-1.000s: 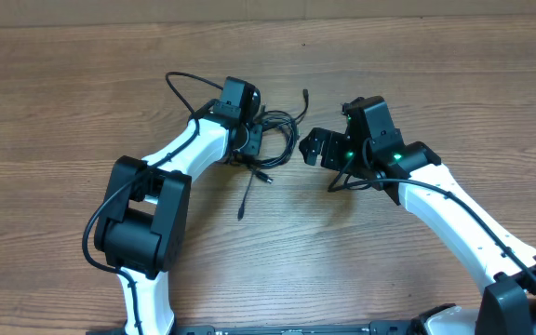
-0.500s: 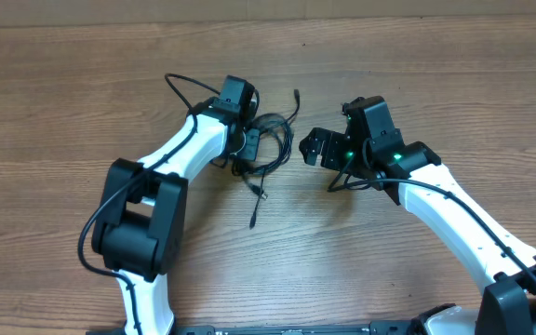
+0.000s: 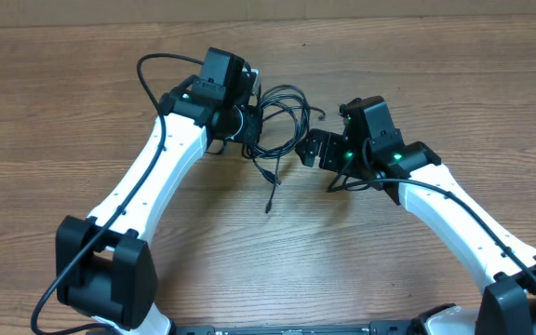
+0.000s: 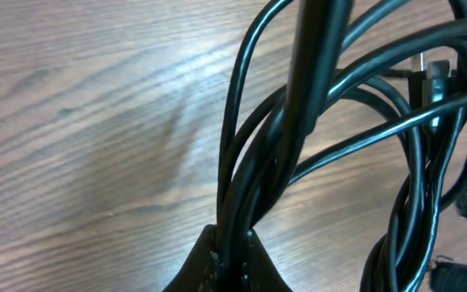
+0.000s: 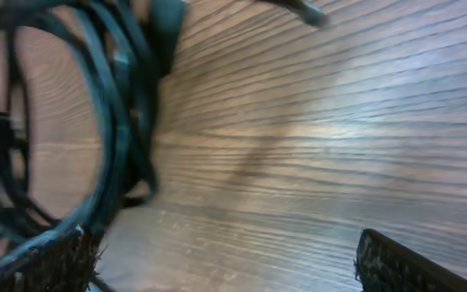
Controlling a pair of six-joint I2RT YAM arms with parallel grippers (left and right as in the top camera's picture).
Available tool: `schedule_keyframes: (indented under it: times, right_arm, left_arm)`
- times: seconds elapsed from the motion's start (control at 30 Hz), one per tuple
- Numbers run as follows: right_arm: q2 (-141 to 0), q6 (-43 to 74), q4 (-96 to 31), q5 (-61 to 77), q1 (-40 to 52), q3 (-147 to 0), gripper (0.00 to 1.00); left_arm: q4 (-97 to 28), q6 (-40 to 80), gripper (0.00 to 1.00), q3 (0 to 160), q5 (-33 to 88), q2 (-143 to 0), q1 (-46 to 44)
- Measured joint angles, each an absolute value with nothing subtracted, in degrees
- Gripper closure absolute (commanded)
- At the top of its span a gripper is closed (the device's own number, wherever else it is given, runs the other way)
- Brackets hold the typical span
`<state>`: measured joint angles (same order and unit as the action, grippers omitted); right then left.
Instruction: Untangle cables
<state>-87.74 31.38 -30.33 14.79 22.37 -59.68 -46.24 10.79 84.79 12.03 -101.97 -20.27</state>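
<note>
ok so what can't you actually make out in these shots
strand count of the thin black tangled cables: too small overhead, cut off by the frame in left wrist view
left hand fingertips: hidden overhead beneath its own arm
whether right hand touches the cables: blurred in right wrist view

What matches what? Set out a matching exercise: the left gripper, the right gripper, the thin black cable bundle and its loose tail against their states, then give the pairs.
Things
1. left two-finger gripper
2. right two-finger gripper
3. bundle of thin black cables
4. loose black cable tail with a plug end

States
A. open, fingers wide apart
B. looped between the two grippers
C. trails out of the bundle, apart from both grippers
D. shut on several strands

Pairs: 1-D; 2-A; 3-B; 4-C
</note>
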Motion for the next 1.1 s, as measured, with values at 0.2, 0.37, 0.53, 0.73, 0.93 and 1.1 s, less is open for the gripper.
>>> schedule_keyframes:
  times: [0.2,0.37,0.53,0.73,0.93,1.1]
  right_arm:
    - [-87.7,31.4,-25.8,20.5,22.4,-59.7,0.12]
    - [-87.7,31.6,-22.0,21.5,22.4,-59.7,0.26]
    - [-87.7,31.7,-23.1,17.5,22.4,-59.7,0.37]
    - [-87.7,31.7,-26.7,8.0,22.4,-59.7,0.37]
    - [-87.7,31.7,-25.5,0.7,22.4,-59.7,0.37]
    - [-88.1,31.5,-24.6,-2.9,22.4,-59.7,0.36]
  left_arm:
    - [-49.5,10.8,0.96,84.8,13.3,-102.0,-20.3]
    - [-51.1,10.7,0.96,84.8,16.4,-102.0,-20.3]
    - [-51.1,10.7,0.96,84.8,19.4,-102.0,-20.3]
    - [-51.1,10.7,0.96,84.8,20.6,-102.0,-20.3]
    - [-51.7,7.6,0.96,84.8,24.1,-102.0,-20.3]
    - [-52.4,3.6,0.96,84.8,30.5,-102.0,-20.3]
